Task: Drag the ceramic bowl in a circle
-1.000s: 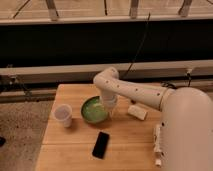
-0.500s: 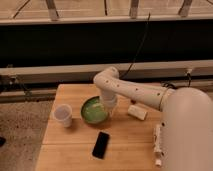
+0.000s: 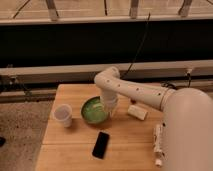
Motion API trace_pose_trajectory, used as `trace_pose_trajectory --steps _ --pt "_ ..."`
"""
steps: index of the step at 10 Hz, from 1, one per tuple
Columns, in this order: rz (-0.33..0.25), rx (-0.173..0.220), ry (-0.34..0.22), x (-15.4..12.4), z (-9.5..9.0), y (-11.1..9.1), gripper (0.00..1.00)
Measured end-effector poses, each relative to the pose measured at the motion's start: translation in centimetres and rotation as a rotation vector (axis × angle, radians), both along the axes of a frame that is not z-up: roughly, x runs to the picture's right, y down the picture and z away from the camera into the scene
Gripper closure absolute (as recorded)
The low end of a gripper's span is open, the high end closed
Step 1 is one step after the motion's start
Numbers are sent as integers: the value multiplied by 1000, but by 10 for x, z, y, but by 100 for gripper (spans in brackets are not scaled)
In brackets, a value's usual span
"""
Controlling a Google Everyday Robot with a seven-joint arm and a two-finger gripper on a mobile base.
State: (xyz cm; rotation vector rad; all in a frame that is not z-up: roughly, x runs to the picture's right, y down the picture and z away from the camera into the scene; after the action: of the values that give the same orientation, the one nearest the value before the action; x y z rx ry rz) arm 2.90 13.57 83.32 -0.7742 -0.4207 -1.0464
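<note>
The ceramic bowl is round, shallow and glossy green, and sits on the wooden table left of centre. My gripper hangs from the white arm and reaches down to the bowl's right rim. The arm's wrist hides the contact between gripper and rim.
A small translucent plastic cup stands just left of the bowl. A black phone lies in front of the bowl. A small white block lies to the right. A white bar lies at the table's right edge. A dark railing wall stands behind.
</note>
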Motion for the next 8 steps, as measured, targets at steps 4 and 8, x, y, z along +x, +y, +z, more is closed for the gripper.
trace_pose_trajectory --steps 4,8 --pt "10 -5 5 0 1 -1 99" --pt "17 -13 8 0 2 -2 99"
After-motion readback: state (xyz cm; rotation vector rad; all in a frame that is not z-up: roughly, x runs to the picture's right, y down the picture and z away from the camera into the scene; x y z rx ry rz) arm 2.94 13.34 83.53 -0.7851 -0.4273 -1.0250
